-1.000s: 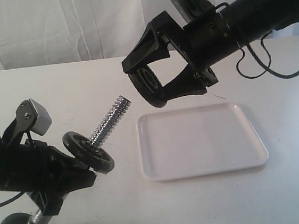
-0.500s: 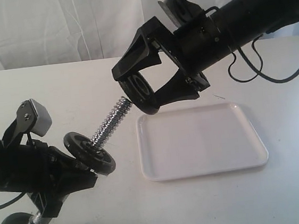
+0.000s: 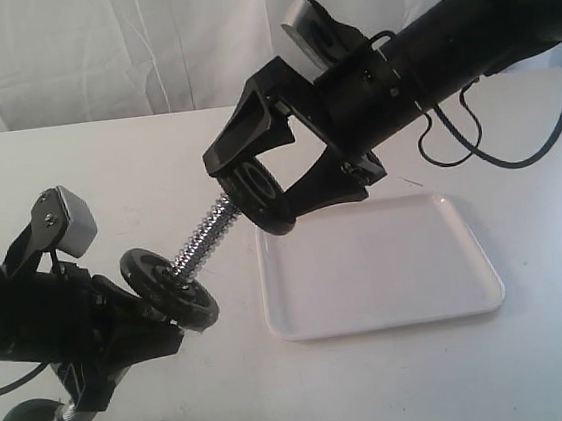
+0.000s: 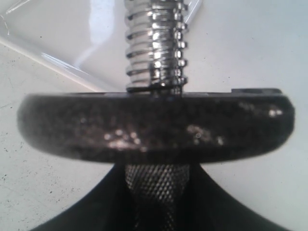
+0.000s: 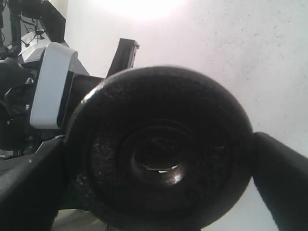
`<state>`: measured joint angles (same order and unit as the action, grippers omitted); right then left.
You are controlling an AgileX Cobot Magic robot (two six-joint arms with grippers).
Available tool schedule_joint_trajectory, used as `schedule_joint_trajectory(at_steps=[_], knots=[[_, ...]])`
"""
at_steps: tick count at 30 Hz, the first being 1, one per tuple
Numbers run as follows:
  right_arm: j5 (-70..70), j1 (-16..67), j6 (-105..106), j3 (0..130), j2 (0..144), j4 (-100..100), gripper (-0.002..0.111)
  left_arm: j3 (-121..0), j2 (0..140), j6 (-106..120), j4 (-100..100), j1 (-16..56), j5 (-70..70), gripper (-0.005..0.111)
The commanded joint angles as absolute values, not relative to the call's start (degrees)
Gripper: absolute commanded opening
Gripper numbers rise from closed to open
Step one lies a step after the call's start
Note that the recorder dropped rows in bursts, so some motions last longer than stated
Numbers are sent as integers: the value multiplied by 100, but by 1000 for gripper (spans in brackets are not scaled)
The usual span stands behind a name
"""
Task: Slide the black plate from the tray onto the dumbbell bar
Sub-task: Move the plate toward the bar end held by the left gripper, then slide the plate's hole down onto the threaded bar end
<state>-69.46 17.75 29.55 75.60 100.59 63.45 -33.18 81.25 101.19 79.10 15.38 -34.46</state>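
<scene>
Jaws of the right tool [image 3: 249, 189] stand wide, clamped across the rim of the black plate [image 5: 192, 110]. This matte disc meets the dumbbell bar's [image 3: 199, 241] threaded tip, at 11 o'clock from the tray [image 3: 388, 270]. Left tool [image 3: 123, 338] grips the bar's knurled shaft.

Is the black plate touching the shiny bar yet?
Cannot tell. In the exterior view the dumbbell bar has its threaded tip reaching the outline of the black plate, but the plate hides whether they actually meet.
</scene>
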Motion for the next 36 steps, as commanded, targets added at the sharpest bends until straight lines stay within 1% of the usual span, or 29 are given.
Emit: schedule_joint_trajectory(at_steps=[1,14,26,36], knots=[[-6996,1775,3083,7584,10065,6698,0,-3450,7860,10191,8614,1557,-4359,0],[-6996,1775,3083,7584,10065,6749,0,-3450,7860,10260,8614,1557,-4461,0],[-6996,2110,3083,7584,10065,6719,0,-3450,7860,10272,8614,1557,-4484,0],[-6996,2111,2953,7584,10065,6431,0,-3450,7860,10310,8614,1557,-4606,0]])
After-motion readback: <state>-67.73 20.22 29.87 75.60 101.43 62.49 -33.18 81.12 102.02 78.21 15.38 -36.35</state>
